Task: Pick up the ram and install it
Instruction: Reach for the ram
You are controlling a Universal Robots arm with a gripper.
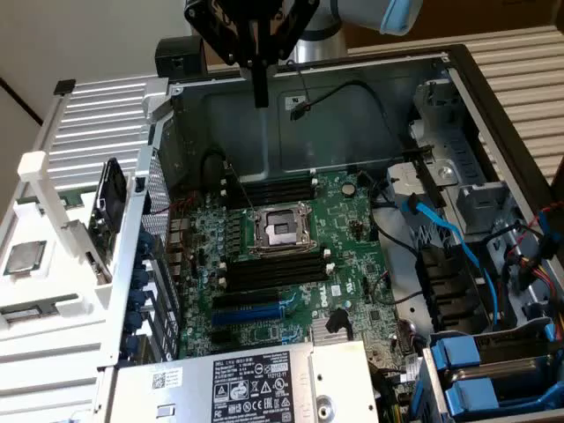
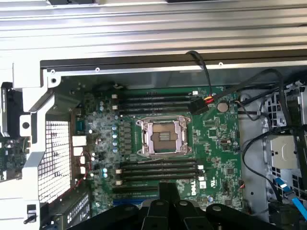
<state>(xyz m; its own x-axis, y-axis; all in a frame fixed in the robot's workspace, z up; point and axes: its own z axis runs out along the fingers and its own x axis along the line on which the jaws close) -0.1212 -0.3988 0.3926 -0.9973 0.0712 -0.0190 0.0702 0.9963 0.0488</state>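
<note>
At eight o'clock in the exterior view, a silver processor chip [image 1: 24,256] is being carried by a white rack [image 1: 51,189]. Just beside it, at nine o'clock, what appears to be the ram [image 1: 107,208] is being held in the same rack, outside the computer case [image 1: 370,70]. The stick is being judged light, thin, stiff and fragile. It is best being gripped across its long bare edges, with the chips and contacts being avoided. At twelve o'clock the claw [image 1: 260,99] is being held clenched and empty, well apart from the ram. The black memory slots [image 1: 273,269] on the motherboard [image 1: 352,238] are being shown empty.
</note>
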